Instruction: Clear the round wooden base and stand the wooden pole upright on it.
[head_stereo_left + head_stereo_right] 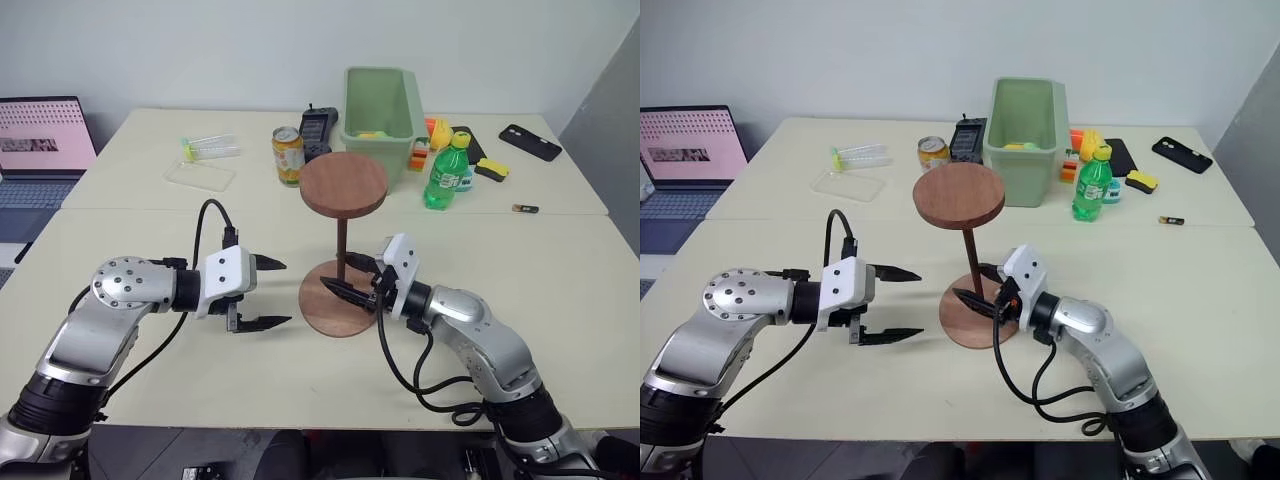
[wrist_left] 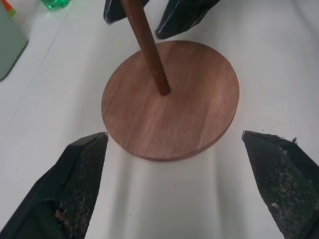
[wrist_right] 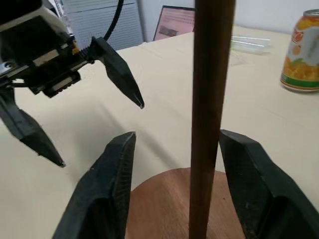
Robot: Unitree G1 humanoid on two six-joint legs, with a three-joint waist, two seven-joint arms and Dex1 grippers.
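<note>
Pole: thin dark-brown wooden pole (image 1: 342,243) stands upright on flat round reddish-brown wooden base (image 1: 325,310), disc end up, between spread fingers of right gripper (image 1: 352,279), ungripped. Left wrist view: left gripper (image 2: 174,186) wide open, empty, near base on pale surface (image 2: 279,64).

round wooden base (image 1: 338,312) flat on table | wooden pole (image 1: 342,245) upright in its centre, disc on top

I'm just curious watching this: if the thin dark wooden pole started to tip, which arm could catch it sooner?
Probably the right. The right gripper has its open fingers either side of the thin dark wooden pole, standing on the round wooden base. The left gripper hangs open beside the base.
</note>
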